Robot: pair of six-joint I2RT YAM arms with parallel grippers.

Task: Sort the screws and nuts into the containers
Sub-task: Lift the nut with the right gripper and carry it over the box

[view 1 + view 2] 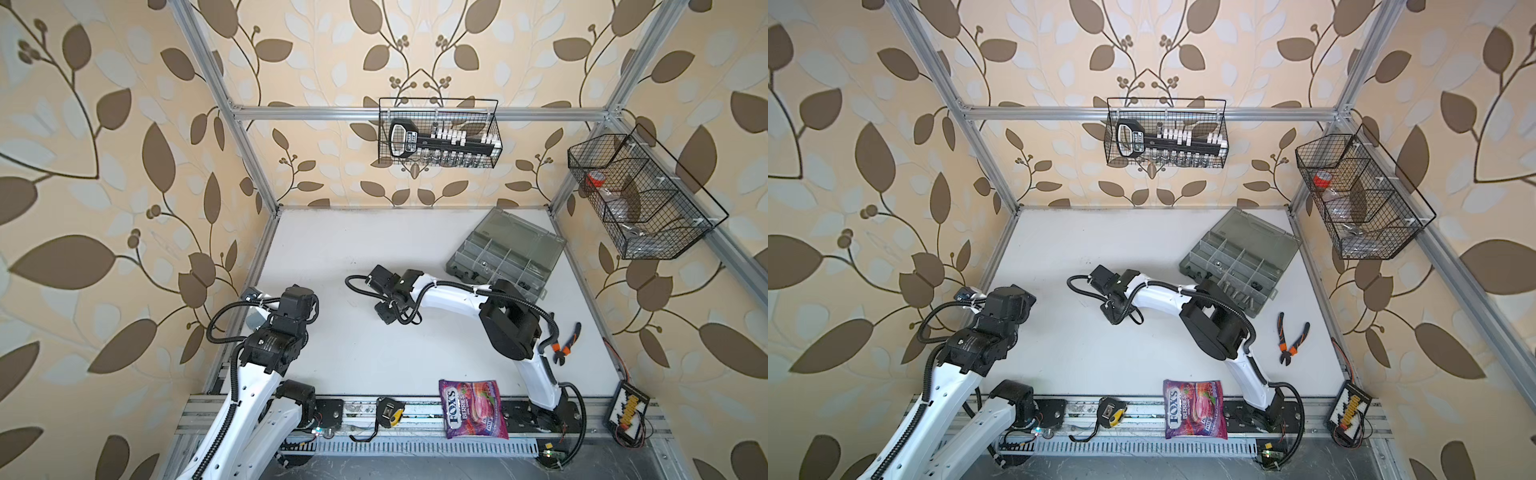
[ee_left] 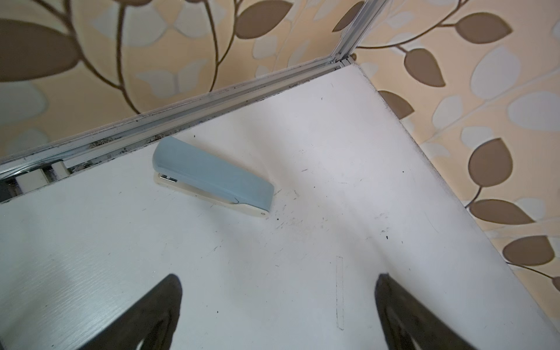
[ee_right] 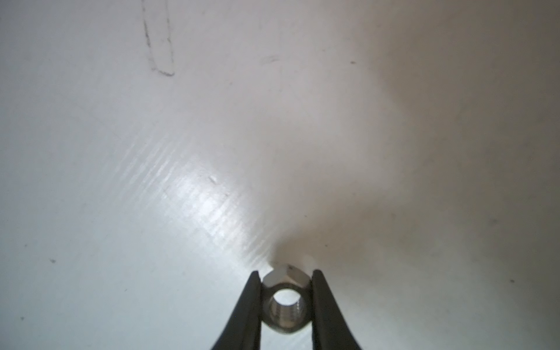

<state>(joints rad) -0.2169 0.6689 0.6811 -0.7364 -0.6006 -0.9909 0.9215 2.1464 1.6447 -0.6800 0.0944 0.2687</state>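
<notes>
Right gripper (image 3: 286,272) pinches a silver nut (image 3: 286,306) by its flats over bare bench (image 3: 181,121), mid-frame in both top views, probably bound for the box (image 1: 515,230) at centre right. Left gripper (image 2: 278,276) is spread wide, idle near the stapler (image 2: 212,175).

- Both top views look steeply down from high above the front edge, sharing the whole table (image 1: 353,249).
- Left wrist view tilts toward a table corner, stapler (image 2: 212,178) near.
- Right wrist view sits close over bare tabletop, nut (image 3: 283,277) in close-up.
</notes>
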